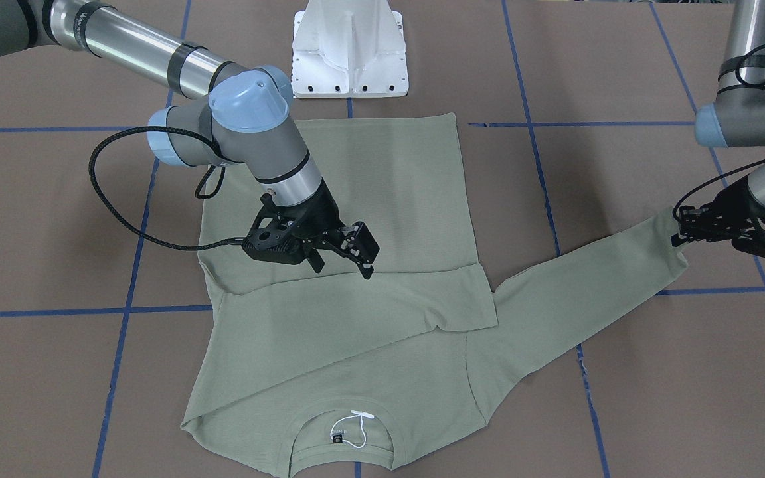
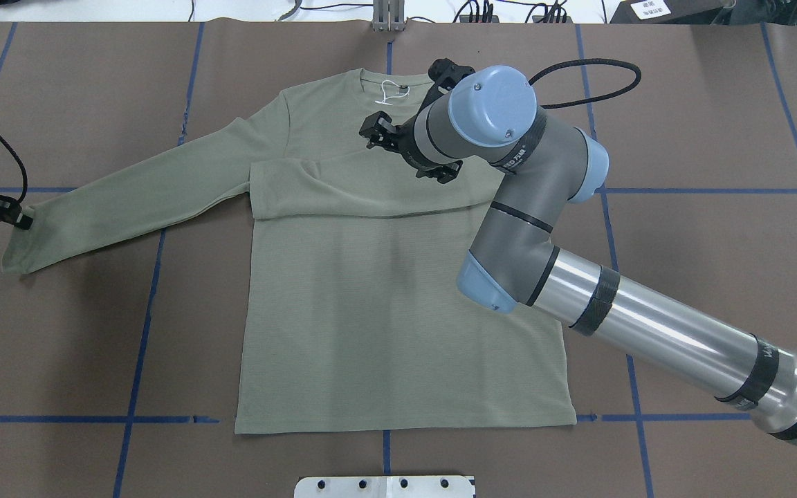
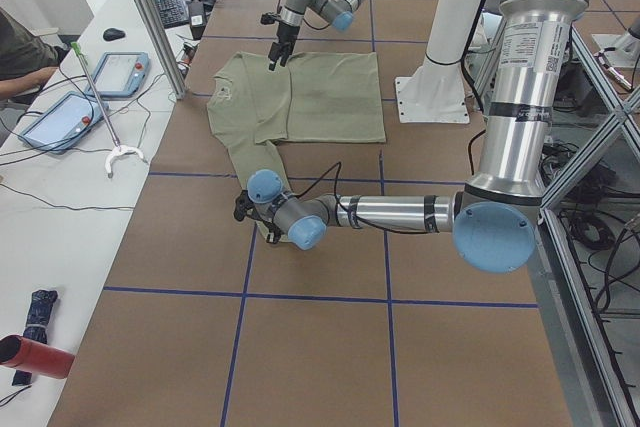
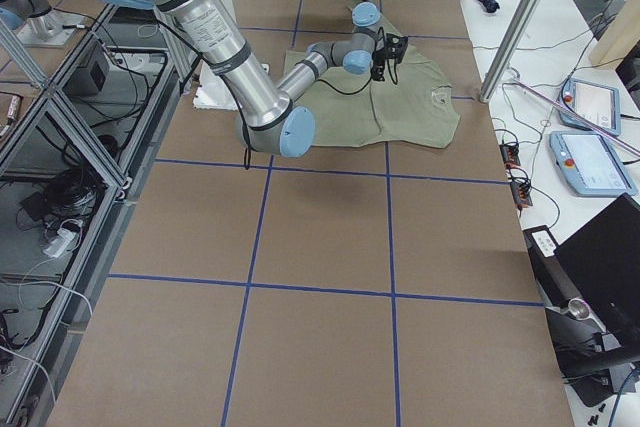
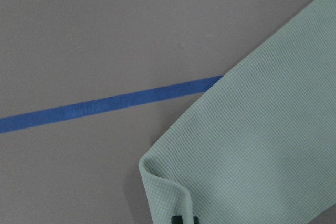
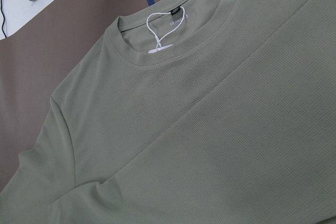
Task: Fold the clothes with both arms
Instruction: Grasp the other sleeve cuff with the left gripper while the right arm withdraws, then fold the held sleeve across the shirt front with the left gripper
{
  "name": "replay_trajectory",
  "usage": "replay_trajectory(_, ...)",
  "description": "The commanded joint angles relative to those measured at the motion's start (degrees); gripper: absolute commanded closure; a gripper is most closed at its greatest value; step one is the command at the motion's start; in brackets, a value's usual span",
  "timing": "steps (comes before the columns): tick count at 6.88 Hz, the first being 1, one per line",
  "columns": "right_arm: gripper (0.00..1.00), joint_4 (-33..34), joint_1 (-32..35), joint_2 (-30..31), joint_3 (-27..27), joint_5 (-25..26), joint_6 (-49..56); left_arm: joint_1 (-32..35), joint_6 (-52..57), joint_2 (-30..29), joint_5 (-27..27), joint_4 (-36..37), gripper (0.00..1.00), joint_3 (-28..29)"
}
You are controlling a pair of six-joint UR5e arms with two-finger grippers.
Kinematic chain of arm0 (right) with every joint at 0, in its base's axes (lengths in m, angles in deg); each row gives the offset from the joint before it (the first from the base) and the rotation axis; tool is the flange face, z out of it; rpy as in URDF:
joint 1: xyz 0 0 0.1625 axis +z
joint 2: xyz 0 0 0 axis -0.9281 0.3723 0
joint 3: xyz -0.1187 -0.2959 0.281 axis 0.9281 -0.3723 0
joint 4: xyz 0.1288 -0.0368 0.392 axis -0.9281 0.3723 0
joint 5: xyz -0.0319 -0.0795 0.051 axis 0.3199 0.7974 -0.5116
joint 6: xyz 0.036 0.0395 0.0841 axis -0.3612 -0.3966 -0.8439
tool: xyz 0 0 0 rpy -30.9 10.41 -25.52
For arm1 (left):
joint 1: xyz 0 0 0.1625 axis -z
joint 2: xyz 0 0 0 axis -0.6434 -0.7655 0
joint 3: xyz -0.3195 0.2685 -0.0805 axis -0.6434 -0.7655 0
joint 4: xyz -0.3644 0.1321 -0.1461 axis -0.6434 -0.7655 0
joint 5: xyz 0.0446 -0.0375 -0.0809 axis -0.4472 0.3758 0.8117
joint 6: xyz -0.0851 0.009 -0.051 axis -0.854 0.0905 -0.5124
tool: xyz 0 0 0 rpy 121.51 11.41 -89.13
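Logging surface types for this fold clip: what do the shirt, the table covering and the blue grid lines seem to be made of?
Shirt: soft matte knit; a fine waffle grid shows up close. Table covering: brown, matte and smooth, likely paper or board; cannot tell which. Blue lines: probably adhesive tape, a flat strip with slightly uneven edges.

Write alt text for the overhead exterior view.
A sage-green long-sleeved shirt lies flat on the brown table, one sleeve folded across its chest. The right tool hovers by the collar; the left tool touches the outstretched sleeve's cuff.
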Motion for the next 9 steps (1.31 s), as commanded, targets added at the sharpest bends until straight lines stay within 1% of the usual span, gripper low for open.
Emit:
replay_trajectory(1, 0.01, 0.24, 1.99, 5.95, 7.50, -1.03, 0.32, -1.67, -11.66, -2.30, -0.05, 0.19, 1.00, -7.98)
replay_trajectory(2, 0.01, 0.25, 5.14, 11.31, 12.26, -6.43, 2.58, -3.34, -19.03, -7.10, -0.13, 0.19, 1.00, -9.06)
replay_trajectory(3, 0.00, 0.25, 7.78, 16.41, 15.35, -9.71, 6.52, -7.70, -29.72, -13.50, -0.83, 0.37, 1.00, -8.81)
replay_trajectory(4, 0.00, 0.25, 10.33, 20.03, 16.78, -11.57, 10.82, -11.49, -39.83, -18.79, -4.06, 0.37, 1.00, -8.45)
replay_trajectory(5, 0.00, 0.07, 14.44, 23.98, 16.97, -15.59, 16.17, -15.96, -45.94, -24.06, -9.22, 0.37, 1.00, -8.36)
replay_trajectory(6, 0.00, -0.02, 17.53, 27.76, 17.05, -17.46, 22.05, -18.36, -51.04, -30.12, -10.23, 0.63, 1.00, -6.71)
replay_trajectory(7, 0.00, -0.02, 19.30, 30.76, 17.06, -17.56, 26.73, -18.73, -56.92, -36.53, -13.55, 1.59, 1.00, -4.26)
replay_trajectory(8, 0.00, -0.02, 20.80, 32.97, 17.32, -17.56, 28.60, -20.21, -60.81, -42.68, -17.24, 1.60, 1.00, -0.84)
replay_trajectory(9, 0.00, -0.11, 21.94, 34.99, 17.93, -18.00, 29.23, -21.97, -65.11, -50.75, -20.49, 1.60, 1.00, 7.46)
